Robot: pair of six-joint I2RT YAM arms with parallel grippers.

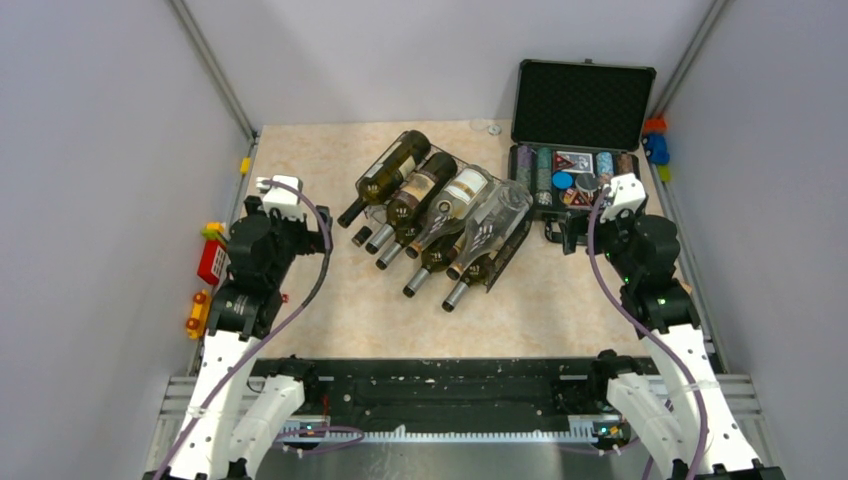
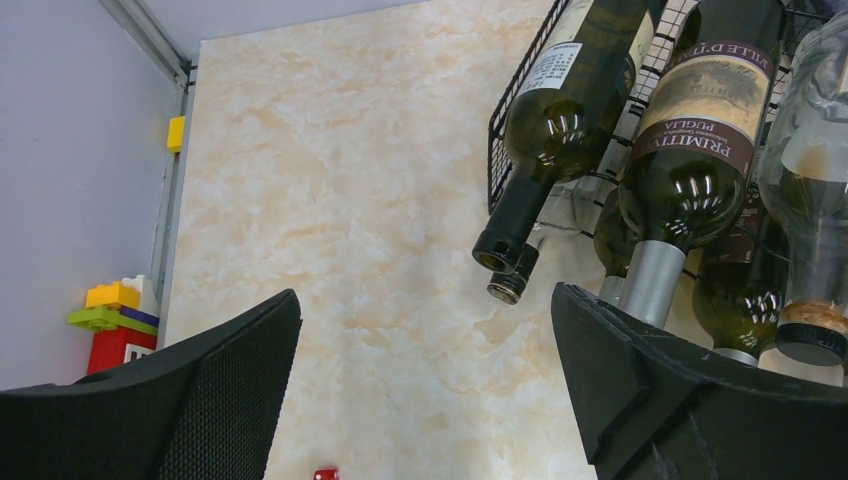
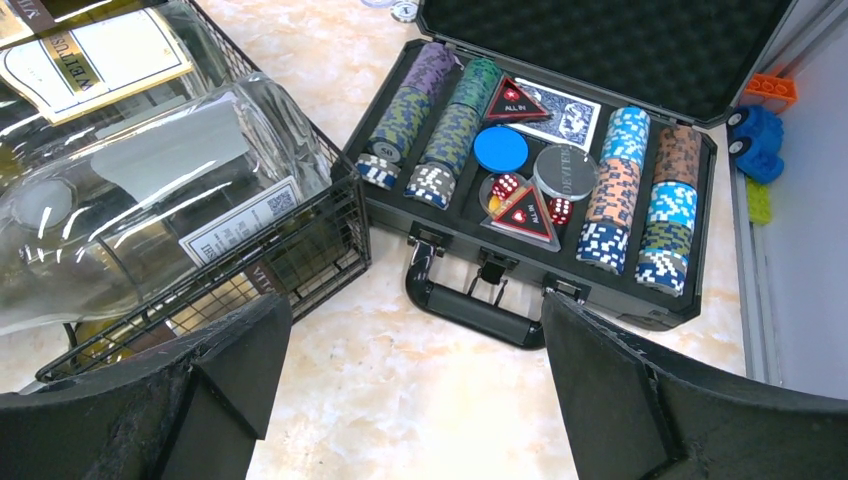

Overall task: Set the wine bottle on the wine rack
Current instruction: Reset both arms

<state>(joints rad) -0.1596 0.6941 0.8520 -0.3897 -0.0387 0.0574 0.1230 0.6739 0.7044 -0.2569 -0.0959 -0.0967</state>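
The black wire wine rack (image 1: 512,250) lies in the middle of the table with several bottles in it, necks pointing to the near left. The leftmost is a dark green bottle (image 1: 392,170) with a white label. A clear bottle (image 1: 498,222) lies at the right end. In the left wrist view the rack's grid end (image 2: 497,150) and dark bottles (image 2: 560,120) show at the upper right. In the right wrist view the clear bottle (image 3: 130,200) rests in the rack (image 3: 300,255). My left gripper (image 1: 290,228) (image 2: 425,330) is open and empty, left of the rack. My right gripper (image 1: 610,232) (image 3: 415,340) is open and empty, right of it.
An open black foam-lined case (image 1: 580,105) (image 3: 470,310) of poker chips stands at the back right, beside the rack. Toy bricks (image 1: 210,260) lie by the left wall and a blue toy car (image 1: 655,147) by the right wall. A red die (image 2: 325,474) lies under my left gripper.
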